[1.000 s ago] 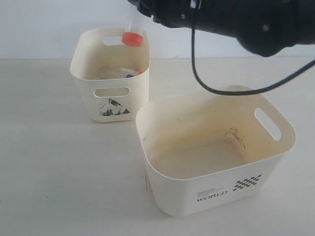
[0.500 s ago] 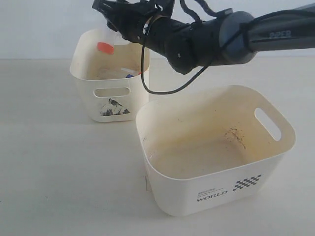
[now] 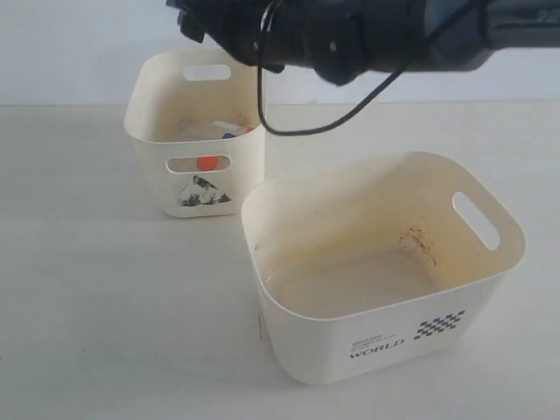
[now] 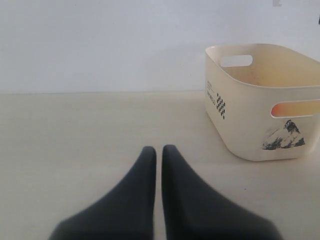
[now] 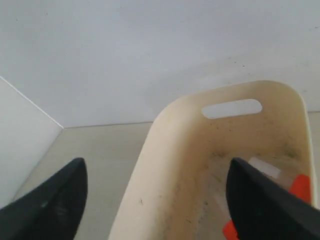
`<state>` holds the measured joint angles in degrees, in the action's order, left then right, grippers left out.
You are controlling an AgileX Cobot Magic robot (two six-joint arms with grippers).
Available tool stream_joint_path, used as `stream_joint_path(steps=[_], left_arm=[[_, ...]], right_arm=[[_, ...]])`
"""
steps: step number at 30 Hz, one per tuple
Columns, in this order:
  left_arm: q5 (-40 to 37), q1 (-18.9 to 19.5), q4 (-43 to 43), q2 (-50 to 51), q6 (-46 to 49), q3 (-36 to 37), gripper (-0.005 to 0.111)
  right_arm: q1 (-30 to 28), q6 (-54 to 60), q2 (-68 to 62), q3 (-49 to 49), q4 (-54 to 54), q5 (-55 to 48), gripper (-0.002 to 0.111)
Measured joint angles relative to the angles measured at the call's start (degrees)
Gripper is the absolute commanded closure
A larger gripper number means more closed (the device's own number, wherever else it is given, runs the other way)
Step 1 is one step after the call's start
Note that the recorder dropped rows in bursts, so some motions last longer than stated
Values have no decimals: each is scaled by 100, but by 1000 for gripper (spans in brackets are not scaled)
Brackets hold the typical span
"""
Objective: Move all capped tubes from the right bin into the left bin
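The left bin (image 3: pixel 153 122) stands at the back left, with the dark picture on its side. Capped tubes lie inside it: an orange cap (image 3: pixel 207 163) shows through the handle slot, and a blue cap (image 3: pixel 229 135) lies just past the near rim. My right gripper (image 5: pixel 157 165) hangs open over this bin (image 5: pixel 165 150) with nothing between its fingers. Below it lie orange caps (image 5: pixel 301 187) and a clear tube (image 5: pixel 265 167). The right bin (image 3: pixel 472 262) with the "WORLD" text holds no tubes that I can see. My left gripper (image 4: pixel 159 150) is shut and empty, low over the table.
The right arm (image 3: pixel 350 35) and its black cable (image 3: pixel 289 131) span the top of the exterior view above both bins. In the left wrist view the left bin (image 4: pixel 240 125) stands off to one side of the left gripper. A white wall runs behind the table.
The orange-capped tube held over the left bin has been let go and now lies inside it. The right gripper has opened and moved down slightly.
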<state>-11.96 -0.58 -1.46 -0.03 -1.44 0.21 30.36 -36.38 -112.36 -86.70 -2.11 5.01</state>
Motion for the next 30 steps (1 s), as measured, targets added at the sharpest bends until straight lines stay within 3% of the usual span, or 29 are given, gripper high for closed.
stream_joint_path(steps=[4, 5, 12, 22, 30], left_arm=[[0, 0, 0, 0, 0, 0, 102], [0, 0, 0, 0, 0, 0, 102], [0, 0, 0, 0, 0, 0, 102], [0, 0, 0, 0, 0, 0, 102], [0, 0, 0, 0, 0, 0, 102]], right_arm=[[0, 387, 680, -21, 0, -1463, 102], [0, 540, 866, -34, 0, -1899, 108], [48, 1259, 2096, 175, -36, -4422, 107], [1406, 1346, 4729, 2291, 347, -4647, 107], [1640, 1346, 5634, 2355, 596, -4792, 107]])
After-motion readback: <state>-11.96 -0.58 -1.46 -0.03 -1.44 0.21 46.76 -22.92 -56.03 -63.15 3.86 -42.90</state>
